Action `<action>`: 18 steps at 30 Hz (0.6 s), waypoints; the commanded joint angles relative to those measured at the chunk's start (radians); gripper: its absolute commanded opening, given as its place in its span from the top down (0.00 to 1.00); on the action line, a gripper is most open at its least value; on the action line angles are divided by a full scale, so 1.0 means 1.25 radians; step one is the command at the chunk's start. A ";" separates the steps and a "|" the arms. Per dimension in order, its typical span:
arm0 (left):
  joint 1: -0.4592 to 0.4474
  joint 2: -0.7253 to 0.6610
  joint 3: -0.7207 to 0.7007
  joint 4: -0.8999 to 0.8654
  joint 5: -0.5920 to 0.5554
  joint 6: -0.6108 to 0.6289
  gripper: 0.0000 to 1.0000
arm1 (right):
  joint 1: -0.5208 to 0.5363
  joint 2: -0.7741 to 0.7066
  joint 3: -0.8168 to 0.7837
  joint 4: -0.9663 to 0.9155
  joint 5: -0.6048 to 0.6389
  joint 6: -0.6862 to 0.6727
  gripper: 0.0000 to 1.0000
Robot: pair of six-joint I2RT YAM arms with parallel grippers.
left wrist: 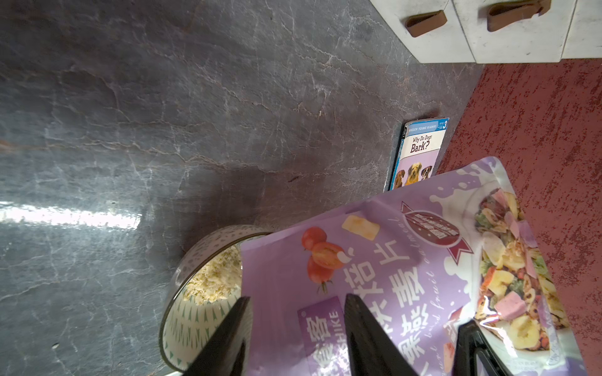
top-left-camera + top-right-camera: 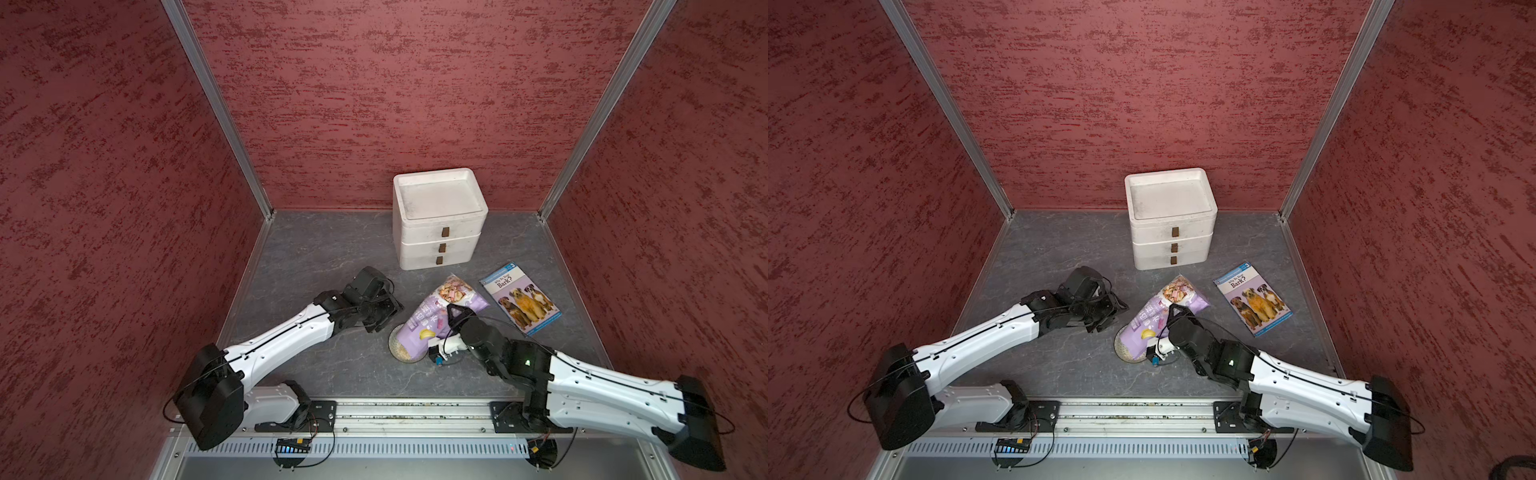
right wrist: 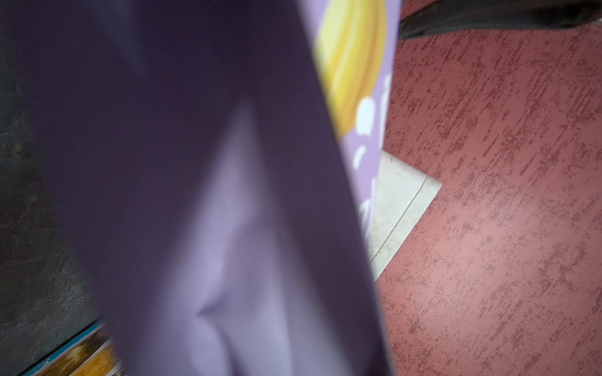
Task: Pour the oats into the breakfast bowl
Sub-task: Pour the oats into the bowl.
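The left tool (image 1: 297, 302) hangs just beside the pouch with its jaws about half apart. In both top views a strip of counter (image 2: 332, 249) shows between it and the bag, so it appears to hold nothing.

Next comes the breakfast bowl (image 1: 182, 276), standing on the grey, veined, stone-look counter. It is small and round with a glazed, patterned inside, hard and probably brittle, and light enough to slide if nudged. A mound of oats (image 1: 211, 280) lies in it: pale, dry, fine flakes that would run freely and scatter easily.

The pouch (image 2: 432, 316) leans mouth-down into the bowl, its closed end raised toward the back. It is thin lavender film, glossy and slick, soft and creased. It looks light, and it is likely to buckle unless gripped on a flat side panel or a sealed edge.

The right tool (image 2: 454, 312) is clamped narrowly on the pouch's side, about mid-length, and the right wrist view is filled with purple film.

Behind stands a white plastic drawer box (image 2: 438, 224), matte and blocky. Farthest right, a thin, stiff book (image 2: 519, 297) lies flat.
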 commanded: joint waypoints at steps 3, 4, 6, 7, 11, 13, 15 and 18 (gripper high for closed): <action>-0.005 0.005 -0.008 0.012 -0.015 0.001 0.51 | 0.011 -0.017 0.013 0.140 0.074 -0.018 1.00; -0.005 0.005 -0.008 0.011 -0.016 0.001 0.51 | 0.011 -0.017 0.014 0.149 0.075 -0.020 1.00; -0.005 0.004 -0.009 0.010 -0.016 0.001 0.51 | 0.015 -0.014 0.013 0.138 0.074 -0.016 1.00; -0.005 0.004 -0.009 0.009 -0.016 0.001 0.52 | 0.018 -0.014 0.013 0.125 0.075 -0.017 1.00; -0.005 0.001 -0.010 0.007 -0.017 0.000 0.52 | 0.025 -0.019 0.023 0.130 0.077 -0.011 1.00; -0.004 0.002 -0.011 0.011 -0.018 -0.001 0.52 | 0.030 -0.012 0.013 0.080 0.074 -0.008 1.00; -0.004 0.005 -0.009 0.012 -0.015 -0.001 0.52 | 0.031 -0.020 0.005 0.111 0.083 -0.016 1.00; -0.004 0.003 -0.009 0.011 -0.013 -0.003 0.52 | 0.032 -0.031 0.011 0.075 0.077 -0.012 1.00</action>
